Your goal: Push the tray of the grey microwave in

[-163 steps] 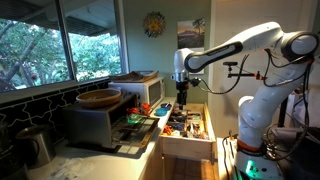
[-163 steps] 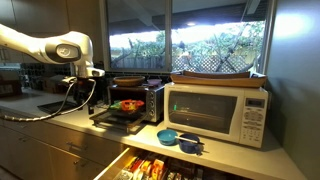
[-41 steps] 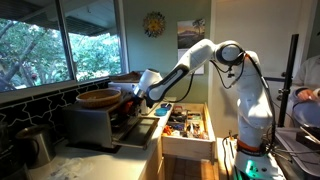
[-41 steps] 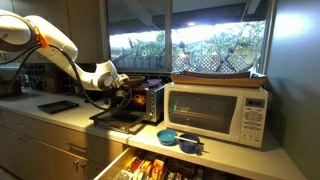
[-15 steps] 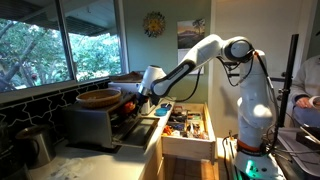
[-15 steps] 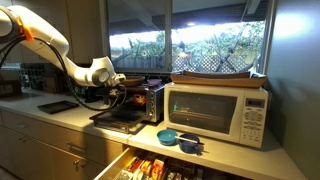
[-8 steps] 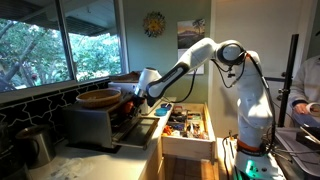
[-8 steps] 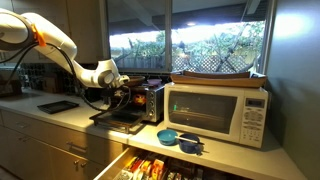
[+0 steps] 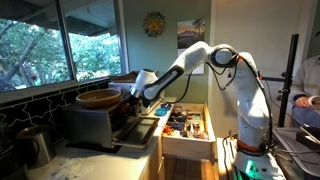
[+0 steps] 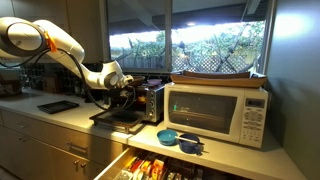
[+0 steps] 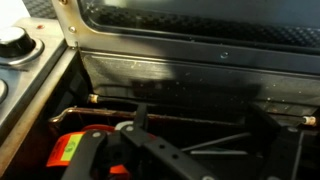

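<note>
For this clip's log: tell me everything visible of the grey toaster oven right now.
The grey toaster oven is a boxy silver-grey countertop oven beside a white appliance. Its front door is dropped open, lying flat. A wooden bowl sits on its roof. The gripper is at its mouth. The wrist view shows a dark cavity with a heating rod, a wire rack and red and green items.

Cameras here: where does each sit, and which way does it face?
In an exterior view: off the counter's end, looking along it at the grey toaster oven; most of the arm shows.
In an exterior view: before the counter, facing the windows; arm enters picture-left.
Wrist view: facing the toaster oven's cavity; gripper at bottom.
Shared: the grey toaster oven.
</note>
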Robot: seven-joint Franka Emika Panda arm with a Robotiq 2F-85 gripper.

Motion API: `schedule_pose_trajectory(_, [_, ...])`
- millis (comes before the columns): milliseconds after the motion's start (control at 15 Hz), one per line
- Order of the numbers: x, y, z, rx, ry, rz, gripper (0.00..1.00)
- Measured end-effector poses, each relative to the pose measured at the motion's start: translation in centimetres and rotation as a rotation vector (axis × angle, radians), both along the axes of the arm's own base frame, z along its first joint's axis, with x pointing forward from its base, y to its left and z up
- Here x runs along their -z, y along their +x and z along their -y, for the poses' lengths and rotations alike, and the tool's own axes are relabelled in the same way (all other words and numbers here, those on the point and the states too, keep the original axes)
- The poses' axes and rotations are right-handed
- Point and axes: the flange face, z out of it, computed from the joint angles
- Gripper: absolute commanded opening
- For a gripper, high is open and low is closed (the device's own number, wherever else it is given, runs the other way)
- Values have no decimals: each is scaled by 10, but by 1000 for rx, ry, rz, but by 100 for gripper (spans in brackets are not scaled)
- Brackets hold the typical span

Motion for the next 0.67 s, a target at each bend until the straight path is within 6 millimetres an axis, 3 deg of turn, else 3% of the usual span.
schedule_pose_trajectory(200, [-3,-3,-1,2,1,-31,100])
schedule_pose_trajectory(333, [-9,-16,-1,3,-15,-123,100])
schedule_pose_trajectory(667, [-56,-87,18,-68,-2,-306,100])
